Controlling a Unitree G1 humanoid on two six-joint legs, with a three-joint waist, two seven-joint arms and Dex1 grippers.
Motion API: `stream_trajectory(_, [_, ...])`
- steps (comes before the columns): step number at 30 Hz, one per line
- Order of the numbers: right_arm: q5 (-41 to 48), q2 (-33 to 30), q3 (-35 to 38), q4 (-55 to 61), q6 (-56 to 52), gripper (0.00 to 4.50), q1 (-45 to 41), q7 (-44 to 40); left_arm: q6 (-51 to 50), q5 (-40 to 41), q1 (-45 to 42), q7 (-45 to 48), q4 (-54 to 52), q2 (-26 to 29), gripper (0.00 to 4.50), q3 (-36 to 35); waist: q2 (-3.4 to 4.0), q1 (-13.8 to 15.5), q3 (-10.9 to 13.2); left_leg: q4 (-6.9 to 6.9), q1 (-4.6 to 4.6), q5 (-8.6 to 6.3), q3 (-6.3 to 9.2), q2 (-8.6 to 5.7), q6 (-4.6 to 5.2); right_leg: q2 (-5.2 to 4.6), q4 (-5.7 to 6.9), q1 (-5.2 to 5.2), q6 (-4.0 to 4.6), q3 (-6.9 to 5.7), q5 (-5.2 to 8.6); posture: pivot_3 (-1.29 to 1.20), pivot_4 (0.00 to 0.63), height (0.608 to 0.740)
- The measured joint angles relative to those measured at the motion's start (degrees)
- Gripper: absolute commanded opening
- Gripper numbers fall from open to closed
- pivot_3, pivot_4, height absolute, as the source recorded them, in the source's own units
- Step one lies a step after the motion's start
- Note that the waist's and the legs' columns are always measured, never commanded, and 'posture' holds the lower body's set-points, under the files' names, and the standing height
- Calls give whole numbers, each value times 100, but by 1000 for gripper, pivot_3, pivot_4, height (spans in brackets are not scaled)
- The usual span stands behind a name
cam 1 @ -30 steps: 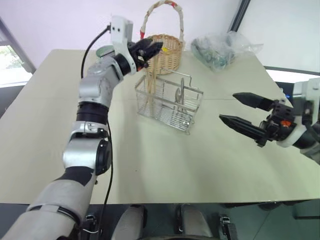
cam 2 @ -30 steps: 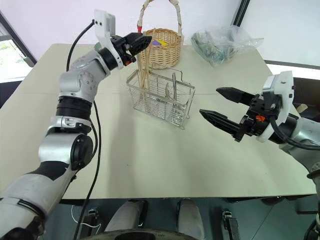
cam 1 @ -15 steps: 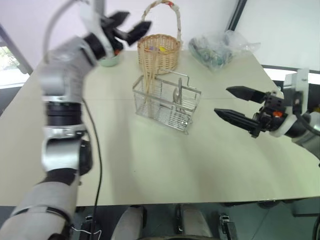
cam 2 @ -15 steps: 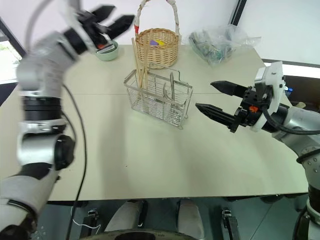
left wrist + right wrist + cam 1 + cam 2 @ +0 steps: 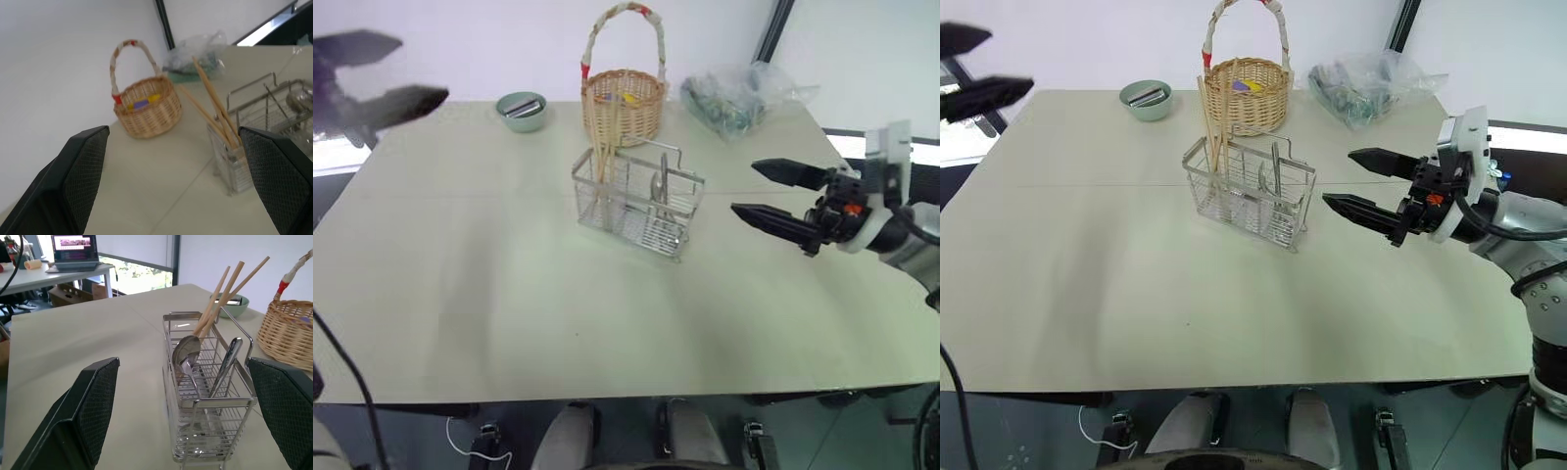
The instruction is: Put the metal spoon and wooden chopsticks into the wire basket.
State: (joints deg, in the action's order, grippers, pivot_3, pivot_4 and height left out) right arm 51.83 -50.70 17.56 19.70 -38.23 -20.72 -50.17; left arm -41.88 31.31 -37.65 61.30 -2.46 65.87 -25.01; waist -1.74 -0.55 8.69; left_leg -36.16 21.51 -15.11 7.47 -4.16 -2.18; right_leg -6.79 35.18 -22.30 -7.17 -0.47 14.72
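Observation:
The wire basket stands mid-table. The wooden chopsticks lean upright in its left end compartment, their tops well above the rim. The metal spoon stands in a middle compartment, bowl up, beside another metal handle. My left gripper hangs open and empty over the table's far left corner, well away from the basket. My right gripper is open and empty, level with the basket and a short way to its right, pointing at it.
A round wicker basket with a tall handle stands just behind the wire basket. A small green bowl sits at the back left and a crumpled plastic bag at the back right. A laptop desk stands beyond the table.
My left gripper has swung from the chopsticks' tops above the basket out to the far left and opened wider. The chopsticks stay in the basket. The right gripper has hardly moved.

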Motion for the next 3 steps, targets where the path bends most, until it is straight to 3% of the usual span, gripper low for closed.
stream_trajectory(3, [-117, 17, -103, -106, 45, 4312, -3, -144, -27, 10, 796, -29, -466, 5, 4445, -329, 1, -1, 1, 7, 3, 0, 0, 3, 0, -1, 1, -4, 1, 3, -1, 0, 150, 678])
